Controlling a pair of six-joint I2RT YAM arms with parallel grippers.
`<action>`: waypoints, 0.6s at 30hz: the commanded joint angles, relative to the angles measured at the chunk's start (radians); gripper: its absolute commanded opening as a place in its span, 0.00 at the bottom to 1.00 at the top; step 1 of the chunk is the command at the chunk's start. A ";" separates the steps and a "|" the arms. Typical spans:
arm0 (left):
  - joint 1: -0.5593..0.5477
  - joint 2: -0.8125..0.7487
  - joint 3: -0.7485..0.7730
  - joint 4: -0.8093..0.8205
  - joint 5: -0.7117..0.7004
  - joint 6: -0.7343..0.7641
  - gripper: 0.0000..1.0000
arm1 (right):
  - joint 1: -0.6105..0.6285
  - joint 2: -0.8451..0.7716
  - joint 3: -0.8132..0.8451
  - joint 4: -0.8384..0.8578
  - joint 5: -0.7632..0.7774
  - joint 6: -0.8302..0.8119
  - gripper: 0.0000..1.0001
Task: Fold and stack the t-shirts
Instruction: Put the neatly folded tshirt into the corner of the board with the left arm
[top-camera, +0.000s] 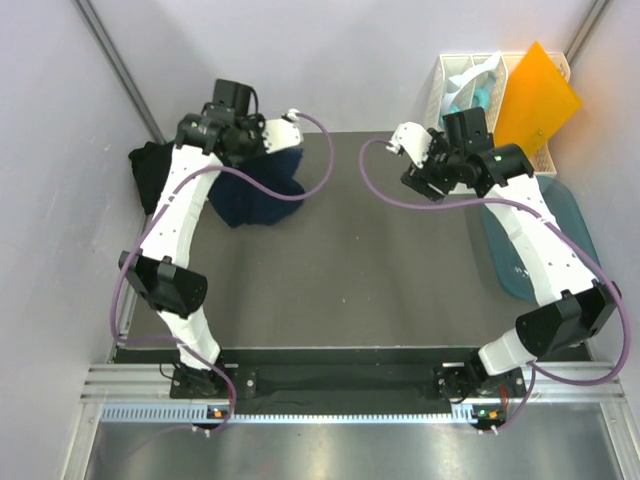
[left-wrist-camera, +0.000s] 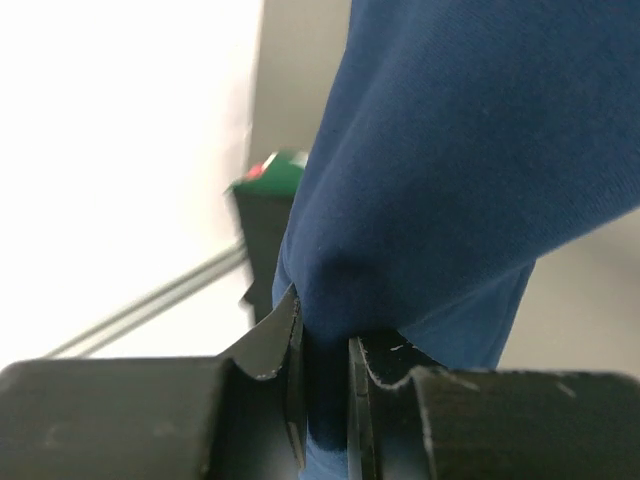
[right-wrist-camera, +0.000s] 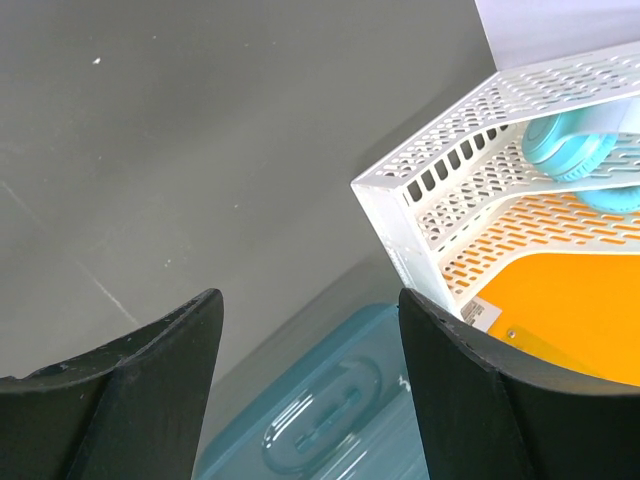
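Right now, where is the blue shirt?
In the top view, the blue shirt sits at the table's far left, pinched in the left pincer, beside a dark cloth heap.

Far end of the counter (top-camera: 380, 280)
The t-shirts (top-camera: 262, 195) are far left; the rack (top-camera: 462, 75) far right, the tub (top-camera: 565, 230) before it.

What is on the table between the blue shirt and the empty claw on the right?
Nothing: seen from above, the dark table is bare between the navy t-shirt and the right gripper; only purple cables loop there.
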 joint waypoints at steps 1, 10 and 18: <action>0.078 0.092 0.178 -0.042 -0.060 0.168 0.00 | -0.005 -0.065 -0.034 0.067 -0.016 0.005 0.71; 0.218 0.189 0.335 0.309 -0.192 0.274 0.00 | -0.005 -0.131 -0.139 0.105 -0.028 0.018 0.71; 0.310 0.221 0.231 0.995 -0.379 0.447 0.00 | -0.005 -0.197 -0.235 0.133 -0.037 0.011 0.70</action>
